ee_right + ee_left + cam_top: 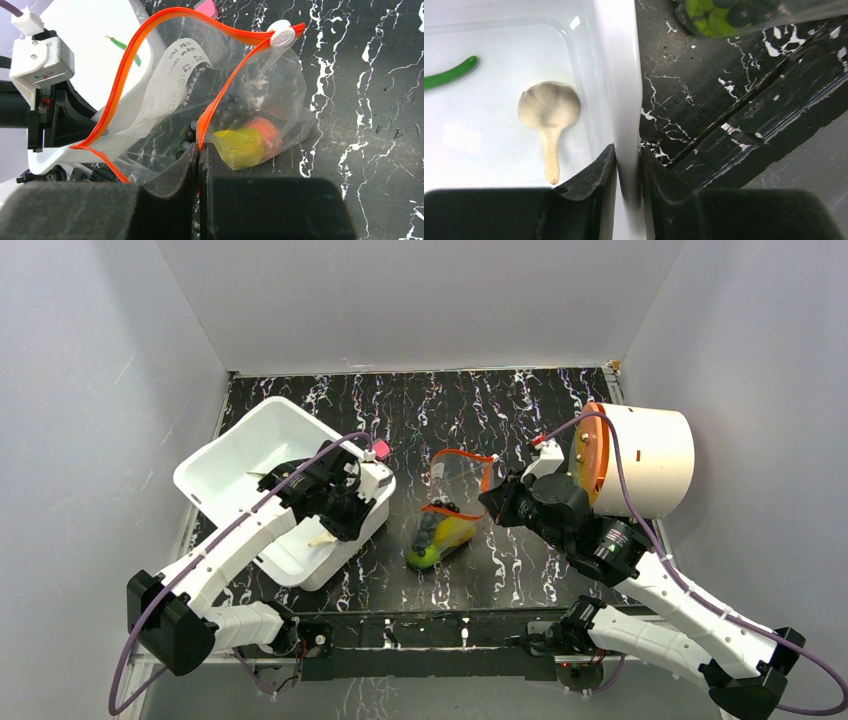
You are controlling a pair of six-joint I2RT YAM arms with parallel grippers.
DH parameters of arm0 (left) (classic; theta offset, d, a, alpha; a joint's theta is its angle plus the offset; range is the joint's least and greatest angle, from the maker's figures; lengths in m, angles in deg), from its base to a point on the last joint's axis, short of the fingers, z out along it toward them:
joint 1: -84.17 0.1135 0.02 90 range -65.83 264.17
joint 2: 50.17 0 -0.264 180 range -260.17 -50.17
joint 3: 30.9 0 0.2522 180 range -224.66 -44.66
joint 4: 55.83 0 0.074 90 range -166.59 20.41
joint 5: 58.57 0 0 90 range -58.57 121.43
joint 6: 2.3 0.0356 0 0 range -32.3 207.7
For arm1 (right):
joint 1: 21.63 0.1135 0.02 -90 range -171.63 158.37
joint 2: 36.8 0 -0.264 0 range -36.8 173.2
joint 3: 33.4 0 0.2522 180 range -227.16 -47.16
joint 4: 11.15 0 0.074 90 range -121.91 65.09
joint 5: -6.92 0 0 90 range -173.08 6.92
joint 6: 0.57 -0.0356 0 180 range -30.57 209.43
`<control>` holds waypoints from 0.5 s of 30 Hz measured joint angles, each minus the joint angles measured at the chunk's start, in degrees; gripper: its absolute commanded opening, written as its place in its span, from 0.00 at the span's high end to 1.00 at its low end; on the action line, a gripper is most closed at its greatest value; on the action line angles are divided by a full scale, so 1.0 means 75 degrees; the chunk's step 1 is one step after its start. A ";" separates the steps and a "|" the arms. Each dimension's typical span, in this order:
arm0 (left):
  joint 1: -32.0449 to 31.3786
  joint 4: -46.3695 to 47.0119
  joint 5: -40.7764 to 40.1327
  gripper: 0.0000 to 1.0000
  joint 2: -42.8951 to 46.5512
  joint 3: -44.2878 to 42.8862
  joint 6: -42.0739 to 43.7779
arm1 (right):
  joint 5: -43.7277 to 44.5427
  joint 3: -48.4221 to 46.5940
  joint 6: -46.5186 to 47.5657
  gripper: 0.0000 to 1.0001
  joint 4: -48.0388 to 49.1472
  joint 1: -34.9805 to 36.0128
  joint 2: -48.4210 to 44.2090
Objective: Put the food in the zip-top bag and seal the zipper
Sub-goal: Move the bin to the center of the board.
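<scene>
The zip-top bag point(280, 90) hung beside the white bin point(621, 75), mouth agape, part-filled. Thin, limp and slippery, it seemed best held by its stiffer zipper point(134, 47), where the right gripper point(200, 150) pinched tight. The left gripper point(628, 160) clamped the bin's wall.

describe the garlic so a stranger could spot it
On the left of the table sits the white bin. Inside, near the wall that the left gripper pinches, lies the garlic. A beige bulb with a tapering stalk, unlike the thin green pod nearby.
</scene>
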 measured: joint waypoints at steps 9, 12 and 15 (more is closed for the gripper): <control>-0.0003 -0.0047 -0.0131 0.53 -0.0064 -0.0102 0.0466 | 0.0067 -0.0003 0.0099 1.00 -0.0020 0.0000 -0.0131; -0.0003 -0.0052 -0.0169 0.46 0.0050 -0.0140 0.0440 | 0.0070 -0.0003 0.0102 1.00 -0.0035 0.0000 -0.0152; -0.0006 -0.0041 -0.0210 0.42 0.0122 -0.0198 0.0242 | 0.0070 -0.0003 0.0102 1.00 -0.0055 0.0000 -0.0154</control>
